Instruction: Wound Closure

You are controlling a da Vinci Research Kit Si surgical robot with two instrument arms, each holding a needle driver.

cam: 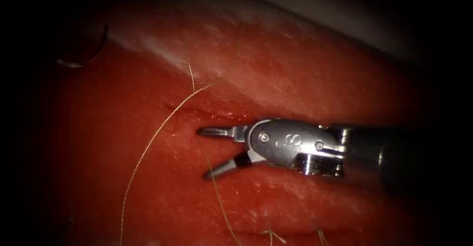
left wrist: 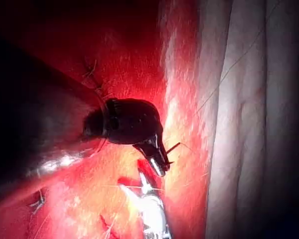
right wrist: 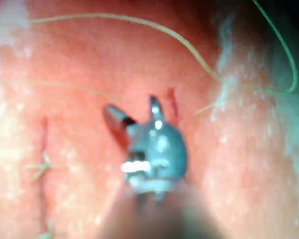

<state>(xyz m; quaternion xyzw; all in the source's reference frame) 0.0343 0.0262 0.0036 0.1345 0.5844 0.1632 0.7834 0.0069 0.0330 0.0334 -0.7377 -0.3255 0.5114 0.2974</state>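
Where the right arm's tool (cam: pixel 213 152) comes in from the right, its jaws stand spread and hold nothing, one jaw pointing left along the cut (cam: pixel 217 113), the other angled nearer. Item: tissue (cam: pixel 305 78), red and wet, the cut running roughly left to right just beyond the far jaw. Item: thread (cam: pixel 148 147), one long pale strand curving from the cut's left end down toward the near edge, lying left of the jaw tips and apart from them; a second fine strand passes close by the near jaw, contact not determinable. Item: needle, possibly the dark curved sliver (cam: pixel 101 41) at far left, well apart from the jaws; identification uncertain, and whether it enters the tissue cannot be made out. Item: stitched thread ends (cam: pixel 273 235) at the near edge. Left arm's tool (left wrist: pixel 159 162) seen from its wrist, dark against the tissue; jaw state indeterminate, hold indeterminate.
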